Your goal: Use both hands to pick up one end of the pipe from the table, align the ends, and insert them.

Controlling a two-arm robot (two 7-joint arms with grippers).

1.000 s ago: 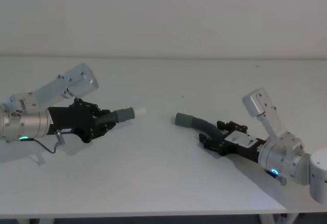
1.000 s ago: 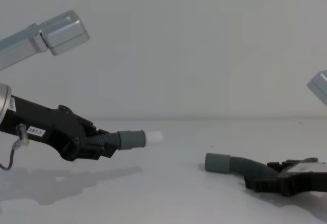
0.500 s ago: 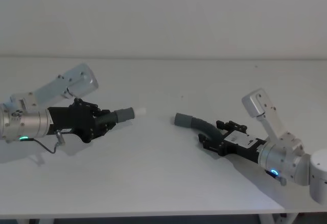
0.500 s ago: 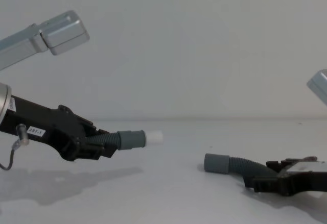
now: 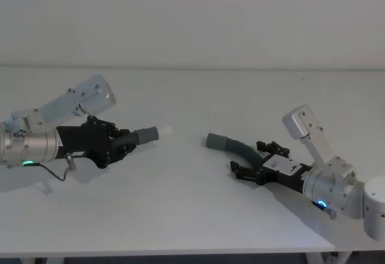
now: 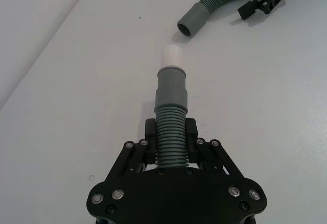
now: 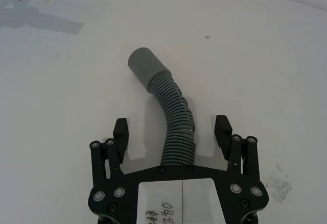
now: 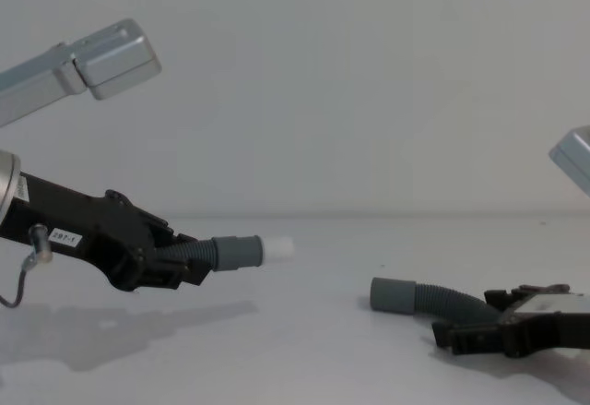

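Observation:
The short pipe piece [image 5: 139, 136] is held off the table [image 5: 180, 216] by my left gripper [image 5: 123, 144], shut on its ribbed part [image 6: 171, 132]. Its grey cuff end [image 6: 171, 86] and white spigot [image 6: 173, 55] point toward the other piece. The longer curved pipe piece [image 5: 240, 148] lies on the table, its open grey cuff end [image 7: 143, 63] facing the spigot. My right gripper [image 7: 171, 123] stands open low over the table. Its fingers [image 7: 120, 129] straddle the ribbed part without touching it. The chest view shows the spigot [image 8: 278, 247] higher than the lying cuff [image 8: 392, 294].
The white table stretches wide on all sides, with bare room between the two pipe pieces. A thin cable loop [image 5: 57, 171] hangs under my left wrist. A plain white wall [image 5: 192, 17] stands behind the table.
My right gripper has opened: its fingers were shut on the curved piece and now stand spread on either side of it. The left arm and its pipe piece have barely moved.

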